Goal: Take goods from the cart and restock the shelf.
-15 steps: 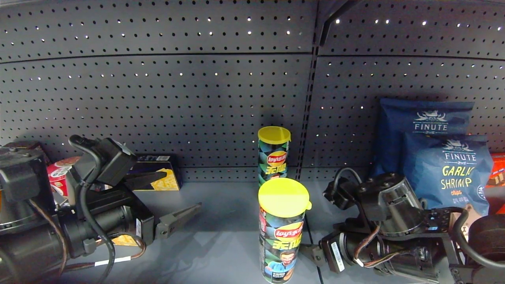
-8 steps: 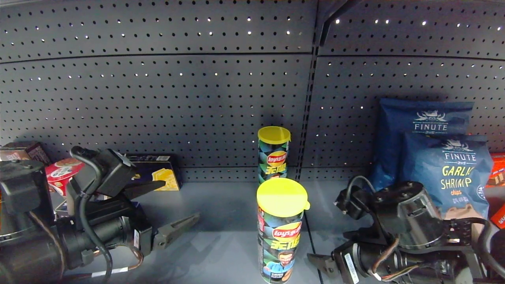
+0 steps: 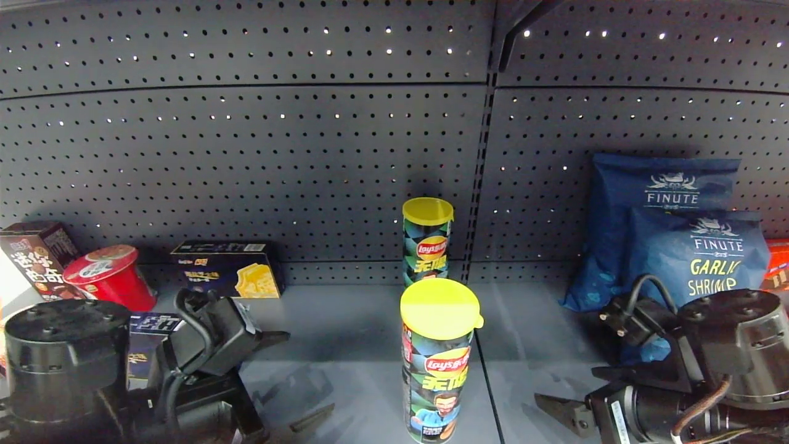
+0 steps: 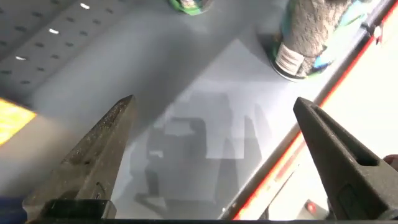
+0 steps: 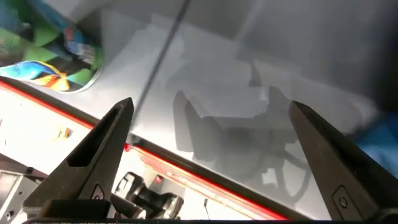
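Two chip cans with yellow lids stand upright on the grey shelf (image 3: 345,320), one behind the other: the front can (image 3: 439,364) near the shelf's edge, the back can (image 3: 427,240) by the pegboard. My left gripper (image 4: 211,143) hangs open and empty at the shelf's front, left of the front can (image 4: 305,37). My right gripper (image 5: 211,143) is open and empty too, low on the other side of that can (image 5: 56,56), one finger (image 3: 558,412) pointing toward it. Neither gripper touches a can.
Blue chip bags (image 3: 696,259) lean at the back right, with a red pack (image 3: 778,262) beyond. At the left stand a dark box (image 3: 231,268), a red cup (image 3: 111,277) and a brown box (image 3: 34,259). A red strip (image 5: 205,168) lines the shelf's front edge.
My right arm has moved sideways, away from the front can, and my left arm down toward the shelf's front edge, baring the red cup and brown box. The front can stands where it was; both grippers stay open.
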You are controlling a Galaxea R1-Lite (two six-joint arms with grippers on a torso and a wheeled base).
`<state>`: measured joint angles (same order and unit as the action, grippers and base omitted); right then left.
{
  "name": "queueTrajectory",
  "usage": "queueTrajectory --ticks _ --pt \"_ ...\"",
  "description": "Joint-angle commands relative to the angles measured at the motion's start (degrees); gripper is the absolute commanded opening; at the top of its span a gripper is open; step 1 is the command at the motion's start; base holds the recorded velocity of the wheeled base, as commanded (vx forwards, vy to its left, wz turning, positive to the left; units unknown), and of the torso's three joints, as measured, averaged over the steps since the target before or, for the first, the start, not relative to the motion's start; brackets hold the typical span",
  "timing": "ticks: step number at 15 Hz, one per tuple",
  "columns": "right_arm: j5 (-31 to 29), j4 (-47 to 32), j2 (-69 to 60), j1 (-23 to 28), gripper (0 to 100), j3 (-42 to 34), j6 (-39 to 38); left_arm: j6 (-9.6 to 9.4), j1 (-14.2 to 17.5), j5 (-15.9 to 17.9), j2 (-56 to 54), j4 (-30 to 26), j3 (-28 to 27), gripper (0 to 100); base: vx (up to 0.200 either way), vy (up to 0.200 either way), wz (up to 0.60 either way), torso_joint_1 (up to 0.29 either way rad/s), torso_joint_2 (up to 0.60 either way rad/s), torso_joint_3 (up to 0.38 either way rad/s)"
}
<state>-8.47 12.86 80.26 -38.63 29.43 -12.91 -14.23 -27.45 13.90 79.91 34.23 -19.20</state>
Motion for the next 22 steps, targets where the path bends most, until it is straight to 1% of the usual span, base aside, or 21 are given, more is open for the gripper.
queueTrajectory --ticks 1,3,6,8,9,10,11,13,14,15,16,17,18,19,20,21,22 --pt "0.0 0.1 -2.0 0.4 100 -0.9 0.0 -0.01 -0.9 -0.1 3.5 0.1 -1.4 100 0.0 0.0 0.0 0.0 0.0 0.0" --pt "-0.1 0.1 -2.1 0.4 100 -0.4 0.1 -0.01 -0.9 -0.3 5.3 0.0 -3.8 100 0.0 0.0 0.0 0.0 0.0 0.0" --pt "-0.2 0.1 -5.6 0.4 100 -0.8 0.3 -0.01 -0.9 -1.0 4.0 0.0 -3.6 100 0.0 0.0 0.0 0.0 0.0 0.0" --pt "-0.5 -0.5 -10.8 0.7 100 -1.0 0.3 0.08 -0.7 -1.4 0.2 0.0 -3.7 100 0.0 0.0 0.0 0.0 0.0 0.0" --pt "-0.6 -0.8 -14.7 2.6 100 -1.3 0.3 0.43 -0.2 -2.8 -2.9 0.0 -3.8 100 0.0 0.0 0.0 0.0 0.0 0.0" --pt "-0.6 -1.7 -18.0 4.8 100 -1.9 0.3 0.87 1.2 -3.3 -6.0 -0.1 -3.7 100 0.0 0.0 0.0 0.0 0.0 0.0" --pt "-0.6 -2.7 -21.1 7.8 100 -2.6 0.2 1.04 3.5 -3.4 -9.1 -0.9 -3.6 100 0.0 0.0 0.0 0.0 0.0 0.0" --pt "-0.6 -3.2 -26.1 13.6 100 -4.1 0.3 0.95 8.1 -3.5 -15.5 -3.2 -3.3 100 0.0 0.0 0.0 0.0 0.0 0.0" --pt "-0.6 -3.2 -27.3 15.1 100 -4.1 0.3 0.95 9.7 -3.5 -17.2 -3.5 -3.4 100 0.0 0.0 0.0 0.0 0.0 0.0" --pt "-0.6 -3.2 -28.5 17.6 100 -3.9 0.3 0.95 12.5 -3.8 -19.8 -3.6 -3.4 100 0.0 0.0 0.0 0.0 0.0 0.0" --pt "-0.6 -3.2 -30.1 20.8 100 -4.0 0.4 0.95 15.7 -5.5 -23.3 -4.2 -3.3 100 0.0 0.0 0.0 0.0 0.0 0.0" --pt "-0.6 -3.6 -32.5 23.2 100 -4.4 0.3 1.04 18.6 -7.4 -27.9 -7.0 -3.3 100 0.0 0.0 0.0 0.0 0.0 0.0" --pt "-0.5 -5.5 -36.2 25.3 100 -5.4 0.3 1.31 21.0 -8.5 -33.9 -11.6 -2.4 100 0.0 0.0 0.0 0.0 0.0 0.0" --pt "-0.4 -6.7 -39.2 26.2 100 -7.5 0.3 2.54 21.2 -10.1 -38.3 -14.1 -0.7 100 0.0 0.0 0.0 0.0 0.0 0.0" --pt "-0.6 -7.9 -44.7 27.0 100 -11.0 1.0 4.21 21.1 -13.0 -45.7 -16.2 2.8 100 0.0 0.0 0.0 0.0 0.0 0.0" --pt "-1.5 -10.2 -49.0 27.4 100 -12.6 2.9 4.82 21.3 -14.3 -50.6 -17.9 5.2 100 0.0 0.0 0.0 0.0 0.0 0.0" --pt "-2.3 -13.5 -53.2 28.1 100 -13.3 5.3 6.05 22.1 -15.1 -55.0 -19.9 6.6 100 0.0 0.0 0.0 0.0 0.0 0.0"
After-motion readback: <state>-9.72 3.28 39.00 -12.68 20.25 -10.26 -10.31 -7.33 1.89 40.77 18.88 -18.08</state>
